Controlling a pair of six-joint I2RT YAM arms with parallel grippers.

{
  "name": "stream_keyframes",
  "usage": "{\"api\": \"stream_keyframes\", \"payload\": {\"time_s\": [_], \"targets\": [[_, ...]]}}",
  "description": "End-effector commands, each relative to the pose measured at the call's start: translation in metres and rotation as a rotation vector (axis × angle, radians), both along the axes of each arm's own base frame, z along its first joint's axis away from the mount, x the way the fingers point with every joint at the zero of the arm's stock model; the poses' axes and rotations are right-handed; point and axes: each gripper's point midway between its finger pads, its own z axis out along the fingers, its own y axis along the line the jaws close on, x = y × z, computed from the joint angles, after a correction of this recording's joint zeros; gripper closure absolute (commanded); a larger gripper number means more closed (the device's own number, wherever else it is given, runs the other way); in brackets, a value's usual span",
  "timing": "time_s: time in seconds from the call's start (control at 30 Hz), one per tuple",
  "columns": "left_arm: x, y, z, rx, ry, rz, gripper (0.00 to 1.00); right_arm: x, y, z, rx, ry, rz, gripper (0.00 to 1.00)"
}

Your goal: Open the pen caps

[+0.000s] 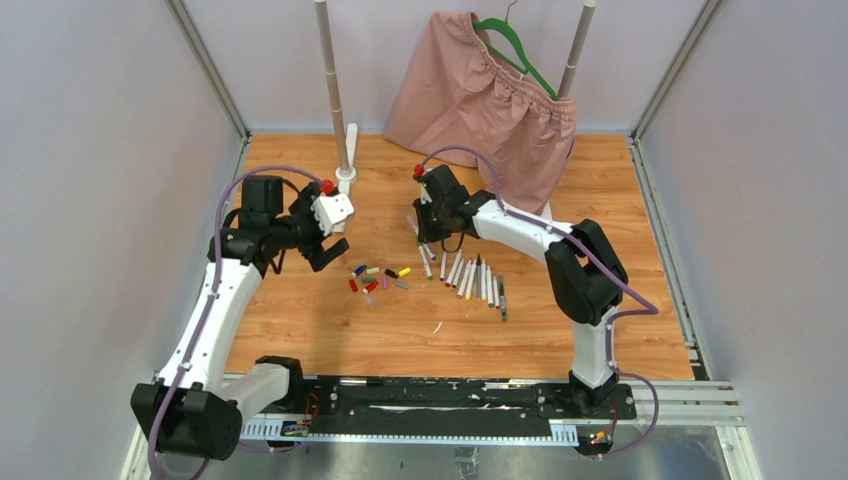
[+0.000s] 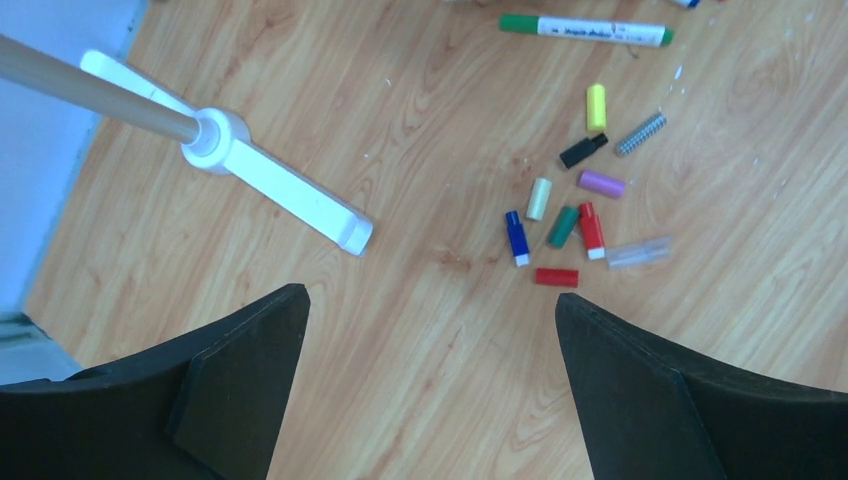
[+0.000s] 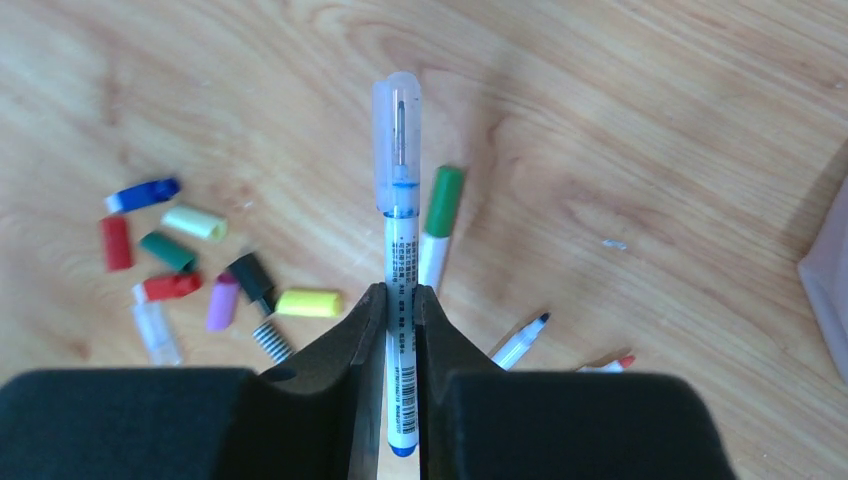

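My right gripper (image 3: 400,292) is shut on a white pen (image 3: 399,260) with a blue tail; its clear cap (image 3: 397,140) is on and points away from the fingers. In the top view the right gripper (image 1: 428,222) hangs over the far end of the row of pens (image 1: 470,277). A green-capped pen (image 3: 437,225) lies on the table under it. Loose pen caps (image 1: 375,278) lie in a cluster, among them yellow (image 2: 596,106), purple (image 2: 601,183) and red (image 2: 556,277). My left gripper (image 2: 430,305) is open and empty, just left of the cluster.
A white bar-shaped pole base (image 2: 225,140) stands at the back left of the wooden table (image 1: 320,330). A pink skirt (image 1: 480,100) on a green hanger hangs at the back. A small striped grey cap lies among the caps. Uncapped pens (image 3: 520,342) lie to the right.
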Motion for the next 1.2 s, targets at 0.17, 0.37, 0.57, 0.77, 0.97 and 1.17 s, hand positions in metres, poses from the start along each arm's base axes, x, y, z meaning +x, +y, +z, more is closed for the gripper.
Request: {"api": "stream_keyframes", "payload": {"time_s": [0.17, 0.37, 0.57, 0.77, 0.97, 1.17], "targets": [[-0.021, 0.001, -0.016, 0.223, -0.222, -0.301, 0.00, -0.063, 0.014, 0.042, 0.172, 0.177, 0.213, 1.00], [-0.026, -0.018, -0.020, 0.309, -0.298, -0.452, 0.00, -0.097, 0.029, 0.062, 0.269, 0.290, 0.303, 1.00], [-0.023, -0.035, -0.011, 0.253, -0.296, -0.496, 0.00, -0.131, 0.042, 0.079, 0.359, 0.397, 0.388, 1.00], [-0.033, -0.047, -0.013, 0.247, -0.286, -0.593, 0.05, -0.152, 0.048, 0.098, 0.437, 0.451, 0.459, 1.00], [-0.043, -0.062, -0.023, 0.345, -0.346, -0.725, 0.06, -0.165, 0.061, 0.108, 0.485, 0.488, 0.527, 1.00], [-0.040, -0.066, -0.026, 0.412, -0.361, -0.770, 0.16, -0.169, 0.067, 0.115, 0.520, 0.502, 0.545, 1.00]]}}
